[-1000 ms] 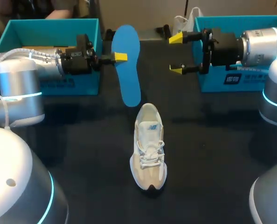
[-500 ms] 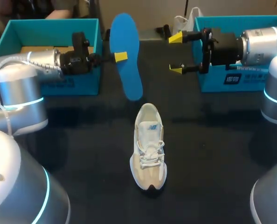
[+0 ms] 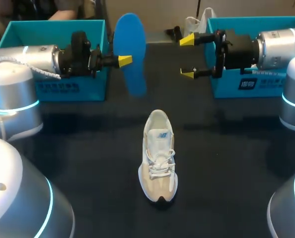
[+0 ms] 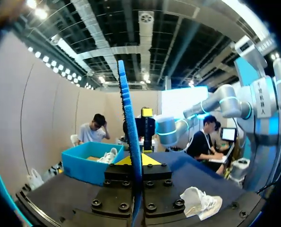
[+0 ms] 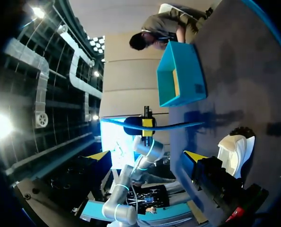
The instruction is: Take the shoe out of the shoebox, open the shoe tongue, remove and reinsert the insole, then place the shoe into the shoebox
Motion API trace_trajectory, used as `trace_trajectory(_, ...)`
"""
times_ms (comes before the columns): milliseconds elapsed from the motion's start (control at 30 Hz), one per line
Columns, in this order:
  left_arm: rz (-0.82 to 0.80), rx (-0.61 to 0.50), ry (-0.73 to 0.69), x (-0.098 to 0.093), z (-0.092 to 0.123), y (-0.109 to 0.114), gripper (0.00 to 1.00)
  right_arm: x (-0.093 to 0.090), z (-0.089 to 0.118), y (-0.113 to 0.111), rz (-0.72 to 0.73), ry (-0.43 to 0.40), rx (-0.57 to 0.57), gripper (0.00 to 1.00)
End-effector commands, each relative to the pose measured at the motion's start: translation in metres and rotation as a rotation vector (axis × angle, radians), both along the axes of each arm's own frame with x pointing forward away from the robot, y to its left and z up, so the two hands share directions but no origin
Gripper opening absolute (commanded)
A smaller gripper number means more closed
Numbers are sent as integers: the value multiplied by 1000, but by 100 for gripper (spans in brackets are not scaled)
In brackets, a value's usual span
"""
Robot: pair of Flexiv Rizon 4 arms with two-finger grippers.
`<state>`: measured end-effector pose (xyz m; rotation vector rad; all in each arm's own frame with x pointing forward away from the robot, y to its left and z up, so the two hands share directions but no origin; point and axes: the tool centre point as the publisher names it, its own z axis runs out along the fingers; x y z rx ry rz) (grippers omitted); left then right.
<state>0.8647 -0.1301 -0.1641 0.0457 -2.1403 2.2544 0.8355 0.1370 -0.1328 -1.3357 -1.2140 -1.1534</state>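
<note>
Closest to us, the white shoe point(image 3: 158, 156) lies on the dark worktop point(image 3: 227, 163), toe toward us. Past it, our left claw point(image 3: 123, 61) is clamped on the blue insole point(image 3: 129, 37), holding it up in the air. Our right claw point(image 3: 188, 56) has its fingers wide apart, holding nothing. Farthest back stand the left shoebox point(image 3: 88, 91) and the right shoebox point(image 3: 252, 20).

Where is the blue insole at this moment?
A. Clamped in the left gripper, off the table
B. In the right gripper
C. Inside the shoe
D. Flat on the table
A: the left gripper is shut on the blue insole, held in the air beyond the shoe; the right gripper is open and empty.
</note>
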Motion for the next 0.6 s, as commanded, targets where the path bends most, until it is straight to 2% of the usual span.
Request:
trace_trajectory(33,-71,72,-400,-3,3,5,0,0,0,2,-1,0,-2,100)
trace_trajectory(233,-71,72,-400,-3,3,5,0,0,0,2,-1,0,-2,100)
trace_trajectory(333,-122,29,-493,-7,4,-3,0,0,0,2,-1,0,-2,100)
trace_trajectory(367,-124,3,-555,-8,5,-4,0,0,0,2,-1,0,-2,100)
trace_trajectory(400,-136,7,-674,-12,7,-5,0,0,0,2,-1,0,-2,100)
trace_trajectory(500,-164,116,-1124,-25,11,-7,0,0,0,2,-1,0,-2,100)
trace_trajectory(600,-164,116,-1124,-25,11,-7,0,0,0,2,-1,0,-2,100)
